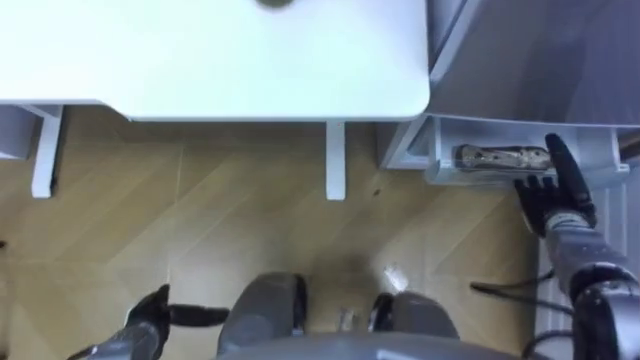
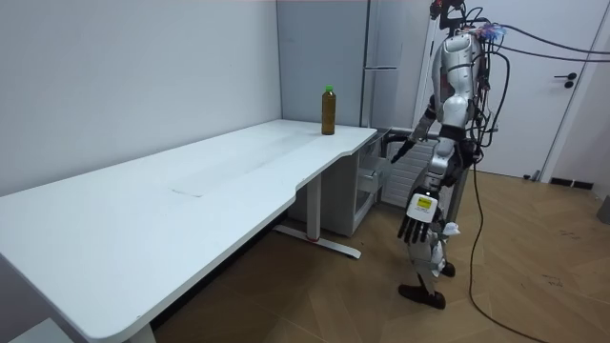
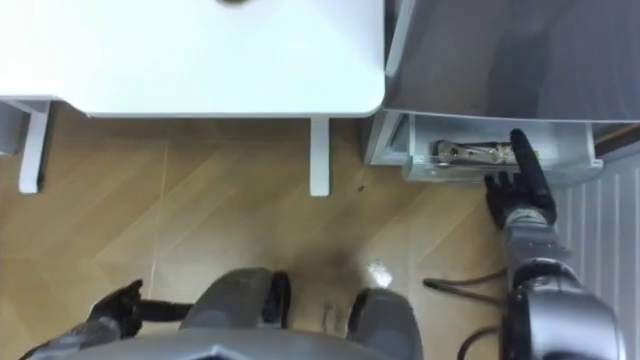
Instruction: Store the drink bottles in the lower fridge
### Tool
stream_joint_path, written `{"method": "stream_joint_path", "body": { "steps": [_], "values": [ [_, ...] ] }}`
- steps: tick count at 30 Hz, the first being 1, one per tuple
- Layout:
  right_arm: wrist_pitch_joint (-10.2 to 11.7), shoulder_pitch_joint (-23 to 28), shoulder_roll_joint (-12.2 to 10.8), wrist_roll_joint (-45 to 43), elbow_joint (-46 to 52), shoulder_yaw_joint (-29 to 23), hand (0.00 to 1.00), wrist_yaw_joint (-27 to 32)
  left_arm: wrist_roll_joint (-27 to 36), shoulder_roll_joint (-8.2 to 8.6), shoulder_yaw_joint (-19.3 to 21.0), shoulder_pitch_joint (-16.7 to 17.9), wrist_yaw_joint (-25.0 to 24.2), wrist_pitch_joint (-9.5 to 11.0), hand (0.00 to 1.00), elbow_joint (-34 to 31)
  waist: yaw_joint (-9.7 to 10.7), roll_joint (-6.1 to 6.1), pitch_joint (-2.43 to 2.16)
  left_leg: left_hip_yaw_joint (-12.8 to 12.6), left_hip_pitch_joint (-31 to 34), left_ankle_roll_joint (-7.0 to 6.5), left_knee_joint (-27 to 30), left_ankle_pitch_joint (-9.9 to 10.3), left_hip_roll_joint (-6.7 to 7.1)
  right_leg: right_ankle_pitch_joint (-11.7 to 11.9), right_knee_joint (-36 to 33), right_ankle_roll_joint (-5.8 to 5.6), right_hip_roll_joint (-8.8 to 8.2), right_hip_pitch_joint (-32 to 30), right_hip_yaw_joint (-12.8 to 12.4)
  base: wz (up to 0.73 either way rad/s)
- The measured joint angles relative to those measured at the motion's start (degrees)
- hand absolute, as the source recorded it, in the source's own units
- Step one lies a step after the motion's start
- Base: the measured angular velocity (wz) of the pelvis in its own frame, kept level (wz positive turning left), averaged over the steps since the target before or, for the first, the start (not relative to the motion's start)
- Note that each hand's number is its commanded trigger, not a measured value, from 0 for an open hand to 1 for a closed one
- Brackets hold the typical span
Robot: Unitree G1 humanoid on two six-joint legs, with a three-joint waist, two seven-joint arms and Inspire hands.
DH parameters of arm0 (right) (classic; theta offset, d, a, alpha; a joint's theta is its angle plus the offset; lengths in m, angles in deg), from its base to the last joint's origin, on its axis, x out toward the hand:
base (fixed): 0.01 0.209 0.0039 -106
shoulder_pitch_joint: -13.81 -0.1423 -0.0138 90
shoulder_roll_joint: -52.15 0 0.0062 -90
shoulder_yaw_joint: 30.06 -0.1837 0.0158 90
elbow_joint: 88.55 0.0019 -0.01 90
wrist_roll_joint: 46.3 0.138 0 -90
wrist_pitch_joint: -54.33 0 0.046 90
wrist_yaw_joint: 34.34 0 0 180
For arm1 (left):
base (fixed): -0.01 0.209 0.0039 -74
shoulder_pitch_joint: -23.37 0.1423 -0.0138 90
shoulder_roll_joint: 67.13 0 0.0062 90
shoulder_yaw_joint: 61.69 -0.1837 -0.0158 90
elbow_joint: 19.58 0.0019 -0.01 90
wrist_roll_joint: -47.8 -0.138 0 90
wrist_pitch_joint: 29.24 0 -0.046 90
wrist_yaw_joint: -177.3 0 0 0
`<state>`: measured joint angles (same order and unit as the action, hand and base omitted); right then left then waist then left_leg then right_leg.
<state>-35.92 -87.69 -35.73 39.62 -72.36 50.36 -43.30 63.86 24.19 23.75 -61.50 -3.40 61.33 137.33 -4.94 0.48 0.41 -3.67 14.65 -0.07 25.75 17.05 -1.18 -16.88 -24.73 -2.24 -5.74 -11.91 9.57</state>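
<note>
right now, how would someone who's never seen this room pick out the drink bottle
Find the long white table and follow it to its far corner, next to the tall grey fridge. The bottle stands upright there, the one thing on that tabletop: a dark amber body with a bright green cap.

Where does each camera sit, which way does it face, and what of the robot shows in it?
Left eye view: on the robot's head, facing down at table, floor, lower fridge; left hand low, right hand reaching to it.
Right eye view: beside it, same downward scene, same hands.
Room view: standing off in the room, facing the whole robot by the table.
All share the table and the right hand.
</note>
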Motion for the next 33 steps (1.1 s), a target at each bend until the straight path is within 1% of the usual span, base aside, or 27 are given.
{"method": "stream_joint_path", "body": {
  "steps": [1,3,4,5,6,8,9,10,11,12,13,15,16,18,19,20,21,23,24,26,27,28,29,30,31,32,33],
  "values": [
    [-0.1,0.9,0.0,-1.0,0.0,0.0,0.00,-0.4,0.0,-0.04,0.3,0.5,0.0,0.3,0.00,0.0,0.1,0.20,-0.16,0.0,-1.3,0.04,-1.2,-0.3,0.02,0.4,1.3,-0.03,0.16,1.4,0.1,-0.09],
    [-0.4,3.6,0.1,-4.0,0.4,-0.2,0.00,-2.0,-0.2,-0.07,2.5,2.4,0.0,1.3,0.00,-0.6,0.8,0.64,-0.34,-0.2,-4.9,0.13,-4.6,-0.9,0.03,1.6,5.2,-0.18,0.64,5.2,0.2,-0.06],
    [-0.4,4.1,0.1,-4.6,0.4,-0.2,0.00,-2.2,0.0,-0.05,3.1,2.8,0.0,1.3,0.00,-0.6,1.1,0.78,-0.30,-0.3,-5.6,0.15,-5.0,-0.9,0.03,1.7,5.8,-0.26,0.74,5.7,0.2,-0.05],
    [-0.5,5.5,0.1,-5.5,0.5,0.0,0.00,-3.2,0.1,-0.03,4.1,4.0,0.0,1.5,0.00,-1.0,1.7,1.12,-0.38,-0.3,-6.9,0.15,-5.7,-0.9,0.05,1.9,7.2,-0.31,0.89,7.4,0.2,-0.04],
    [-0.5,7.2,0.1,-5.8,0.8,0.6,0.00,-4.4,0.1,-0.01,4.4,5.2,0.1,1.4,0.00,-1.8,1.8,1.41,-0.40,-0.3,-8.4,0.15,-6.6,-0.9,0.08,2.0,8.3,-0.36,0.99,9.0,0.2,0.00],
    [-0.7,9.7,-0.1,-7.2,0.8,1.4,0.00,-5.9,0.2,0.08,4.6,6.9,0.1,1.4,0.00,-3.1,2.1,1.86,-0.27,-0.1,-10.2,0.18,-7.7,-0.9,0.13,2.3,10.1,-0.39,1.18,11.1,0.2,0.00],
    [-1.1,11.0,-0.2,-8.0,0.8,1.5,0.00,-6.4,0.4,0.20,4.6,7.2,0.1,1.4,0.00,-3.4,2.0,2.12,-0.32,0.0,-11.0,0.22,-8.2,-0.9,0.14,2.3,10.7,-0.38,1.22,11.8,0.3,0.00],
    [-1.1,11.5,-0.4,-8.3,0.9,1.5,0.00,-6.6,0.5,0.32,4.9,7.2,0.1,1.4,0.00,-3.3,2.1,2.20,-0.27,0.1,-11.3,0.25,-8.5,-0.9,0.15,2.4,11.1,-0.38,1.24,12.3,0.6,0.08],
    [-1.1,13.0,-0.7,-9.4,0.9,1.5,0.00,-7.2,0.5,0.70,6.2,7.2,0.1,1.4,0.00,-3.3,2.4,2.27,-0.20,0.7,-11.8,0.29,-8.7,-1.0,0.18,2.7,11.9,-0.46,1.27,13.3,1.5,0.15],
    [-1.1,14.1,-1.1,-10.3,0.9,1.4,0.00,-7.6,0.5,0.97,7.3,7.3,0.1,1.5,0.00,-3.3,2.6,2.26,-0.22,0.9,-12.8,0.35,-9.4,-1.0,0.14,2.9,12.6,-0.51,1.46,14.3,1.8,0.14],
    [-1.1,14.6,-1.3,-11.2,0.9,1.4,0.00,-7.9,0.5,1.15,8.0,7.5,0.1,1.5,0.00,-3.3,2.6,2.22,-0.13,0.8,-13.4,0.35,-9.7,-1.0,0.11,3.0,13.0,-0.49,1.56,14.9,1.8,0.00],
    [-0.9,16.1,-2.5,-16.4,1.1,1.5,0.00,-9.0,0.5,1.66,9.7,8.6,0.1,2.4,0.00,-3.3,3.0,2.25,-0.20,0.7,-14.4,0.39,-10.4,-1.0,0.10,3.4,14.4,-0.55,1.72,16.3,2.2,-0.05],
    [-0.8,16.3,-2.8,-17.6,1.1,1.5,0.00,-9.2,0.5,1.87,10.2,8.6,0.1,2.4,0.00,-3.3,3.1,2.26,-0.17,0.8,-14.3,0.39,-10.4,-1.0,0.10,3.5,14.5,-0.56,1.75,16.3,2.3,0.00],
    [-0.6,17.2,-3.9,-26.6,0.8,2.2,0.00,-9.3,0.9,2.32,10.7,8.5,0.3,2.7,0.00,-3.3,2.9,2.42,-0.11,1.1,-14.3,0.39,-10.6,-1.0,0.14,3.5,14.9,-0.54,1.79,16.1,1.9,-0.07],
    [-0.5,17.2,-4.1,-29.0,0.8,2.8,0.00,-9.3,0.9,2.42,10.7,8.6,0.3,2.8,0.00,-3.3,2.8,2.44,-0.12,1.1,-14.3,0.39,-10.6,-1.0,0.14,3.5,14.9,-0.54,1.79,16.1,1.9,-0.09],
    [-0.4,17.9,-4.4,-33.9,0.9,4.1,0.00,-9.2,0.8,2.58,10.7,8.7,0.4,2.8,0.00,-3.3,2.8,2.47,-0.14,1.4,-14.4,0.39,-10.6,-1.0,0.14,3.5,14.9,-0.52,1.80,16.1,1.8,-0.05],
    [-0.4,17.7,-5.0,-38.4,0.8,4.9,0.00,-9.0,0.8,2.79,11.1,8.7,0.5,2.9,0.00,-3.3,2.7,2.51,-0.11,1.9,-14.4,0.39,-10.6,-1.0,0.16,3.5,14.9,-0.49,1.86,16.1,1.9,0.00],
    [-0.4,17.9,-5.8,-43.4,0.2,6.1,0.00,-8.3,1.3,3.07,11.2,8.7,0.5,3.3,0.00,-2.9,2.6,2.38,-0.07,3.0,-14.3,0.39,-10.6,-1.0,0.15,3.7,14.9,-0.30,1.97,16.1,2.4,0.03],
    [-0.4,17.9,-6.3,-46.5,-0.4,6.3,0.00,-7.9,1.3,3.37,11.2,8.7,0.6,3.3,0.00,-2.8,2.7,1.93,0.06,3.5,-14.3,0.39,-10.6,-1.0,0.16,3.8,14.8,-0.27,1.99,16.2,3.3,0.09],
    [-0.3,17.8,-6.8,-50.4,-1.6,6.4,0.00,-6.6,1.4,4.05,11.2,8.7,0.6,3.5,0.00,-2.8,2.6,1.76,0.06,4.9,-14.8,0.39,-11.0,-1.0,0.14,3.8,13.9,-0.21,2.08,16.0,3.5,0.08],
    [-0.2,17.8,-7.0,-52.2,-2.1,6.5,0.00,-5.6,1.3,4.54,11.3,8.6,0.6,3.5,0.00,-2.7,2.0,1.29,0.31,6.3,-15.4,0.41,-11.5,-1.0,0.04,3.8,13.0,-0.20,2.17,16.0,4.0,0.00],
    [-0.3,17.8,-7.1,-53.2,-2.3,6.5,0.00,-5.0,1.3,4.76,11.4,8.6,0.7,3.5,0.00,-2.5,1.6,1.26,0.27,6.8,-15.7,0.46,-11.8,-1.1,0.04,3.8,12.9,-0.20,2.17,16.1,4.5,-0.06],
    [-0.3,17.8,-7.4,-55.5,-2.8,6.5,0.00,-4.2,1.3,5.24,12.2,8.7,1.0,3.5,0.00,-2.5,1.0,1.31,0.35,7.5,-16.3,0.53,-12.4,-1.1,0.14,3.8,13.7,-0.21,2.17,16.9,5.0,0.00],
    [-0.4,17.7,-7.5,-57.6,-3.0,6.5,0.00,-3.5,1.3,5.71,13.5,8.7,1.7,3.4,0.00,-2.6,1.2,1.57,0.38,7.6,-16.3,0.53,-12.5,-1.1,0.42,3.9,15.0,-0.19,2.11,17.9,5.1,0.08],
    [-0.5,17.7,-7.5,-58.2,-3.0,6.5,0.00,-3.1,1.4,5.88,14.0,8.7,1.9,3.4,0.00,-2.7,1.2,1.79,0.32,7.7,-16.3,0.53,-12.5,-1.1,0.50,3.9,15.2,-0.19,2.10,18.1,5.2,0.24],
    [-0.6,17.8,-7.6,-59.1,-3.0,6.5,0.00,-2.2,1.4,6.15,15.0,8.7,2.3,3.0,0.00,-2.8,1.2,1.57,0.41,8.6,-16.3,0.53,-12.5,-1.1,0.53,3.9,15.1,-0.18,2.11,18.3,5.8,0.29],
    [-0.6,18.0,-7.7,-59.7,-3.0,6.5,0.00,-1.2,2.6,6.36,16.1,8.7,3.0,2.6,0.00,-2.8,1.0,1.65,0.32,9.0,-16.5,0.53,-12.5,-1.1,0.62,3.9,15.0,-0.18,2.09,18.4,6.5,0.25]
  ]
}}
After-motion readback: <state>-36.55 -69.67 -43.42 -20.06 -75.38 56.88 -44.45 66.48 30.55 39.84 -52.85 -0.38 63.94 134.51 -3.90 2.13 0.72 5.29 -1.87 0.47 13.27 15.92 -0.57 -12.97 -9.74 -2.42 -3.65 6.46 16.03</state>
